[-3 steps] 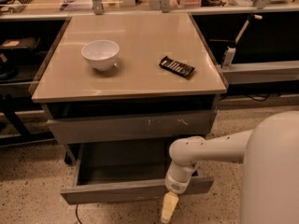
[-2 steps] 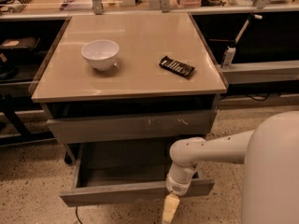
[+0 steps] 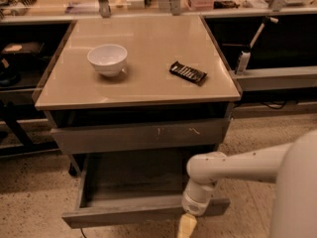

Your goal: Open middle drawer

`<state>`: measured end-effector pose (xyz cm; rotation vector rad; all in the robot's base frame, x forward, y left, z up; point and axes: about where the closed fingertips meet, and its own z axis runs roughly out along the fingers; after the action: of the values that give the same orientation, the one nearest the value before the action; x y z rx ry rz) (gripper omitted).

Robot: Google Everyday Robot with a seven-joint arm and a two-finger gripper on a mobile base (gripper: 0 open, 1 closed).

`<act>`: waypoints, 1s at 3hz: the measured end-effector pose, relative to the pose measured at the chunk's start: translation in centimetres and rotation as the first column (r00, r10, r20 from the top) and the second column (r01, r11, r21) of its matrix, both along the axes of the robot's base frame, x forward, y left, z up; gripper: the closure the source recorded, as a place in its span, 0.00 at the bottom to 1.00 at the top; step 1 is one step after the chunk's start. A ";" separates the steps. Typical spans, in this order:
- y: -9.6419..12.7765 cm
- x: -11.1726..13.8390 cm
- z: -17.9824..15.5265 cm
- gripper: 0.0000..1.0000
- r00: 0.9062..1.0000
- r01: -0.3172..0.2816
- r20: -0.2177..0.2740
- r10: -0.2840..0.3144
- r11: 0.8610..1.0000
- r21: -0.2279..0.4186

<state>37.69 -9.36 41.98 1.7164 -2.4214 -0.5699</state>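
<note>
Grey middle drawer point(image 3: 124, 215) stands pulled out beneath a scratched drawer front point(image 3: 143, 135). The gripper point(image 3: 187, 225) hangs at its near right edge. The tabletop point(image 3: 148, 43) holds a white bowl point(image 3: 107, 58) and a dark packet point(image 3: 187, 72).

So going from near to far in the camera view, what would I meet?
gripper at the bottom edge, by the drawer's front → middle drawer, pulled open → scratched drawer front → white bowl on the tabletop

tabletop point(image 3: 148, 71): smooth, faint sheen
bowl point(image 3: 107, 58): glossy, possibly ceramic
middle drawer point(image 3: 124, 216): matt grey
gripper point(image 3: 187, 226): pale, smooth; at the drawer front's lower edge
</note>
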 end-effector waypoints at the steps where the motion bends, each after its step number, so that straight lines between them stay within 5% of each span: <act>1: 0.1 0.1 0.0 0.00 1.000 0.000 0.000 0.000 1.000 0.000; 2: -1.2 -4.2 1.3 0.00 0.998 0.044 -0.036 -0.044 0.999 0.002; 3: -1.3 -4.6 1.9 0.00 0.998 0.050 -0.039 -0.050 0.999 0.002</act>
<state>33.12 -10.63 43.87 1.6346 -2.4437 -0.6082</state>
